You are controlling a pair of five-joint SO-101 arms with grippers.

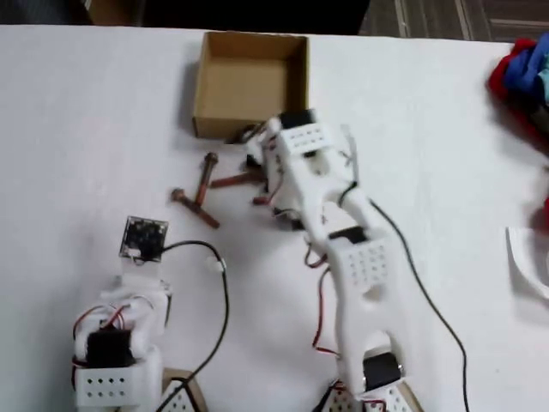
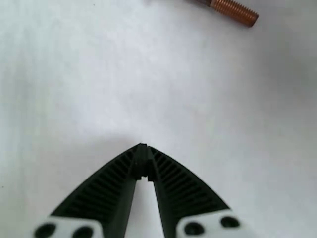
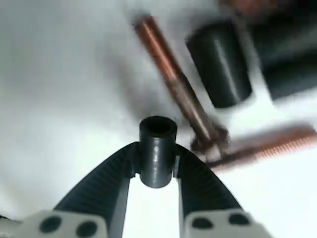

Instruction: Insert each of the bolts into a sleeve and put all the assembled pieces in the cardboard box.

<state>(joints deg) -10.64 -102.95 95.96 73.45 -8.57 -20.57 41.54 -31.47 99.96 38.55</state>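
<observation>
White tabletop [image 1: 86,103]. Right gripper [image 3: 156,168]: pinching one black sleeve [image 3: 157,144], its bore unfilled. Loose bolts [image 3: 171,84]: just beyond its tips, beside spare sleeves [image 3: 218,64]. Left gripper [image 2: 142,153]: pressed together, empty; bolt end [image 2: 233,11] well ahead. Cardboard box [image 1: 244,120]: beyond the right gripper, apparently empty. Assembly judged barely begun.

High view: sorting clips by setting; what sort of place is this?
Probably a robotics workbench: two small arms at a white table, copper bolts near a cardboard box, a sleeve in the right claw.

Copper bolts [image 1: 206,176], black sleeve [image 3: 157,153], brown cardboard box [image 1: 244,123], white table [image 1: 86,129]
</observation>
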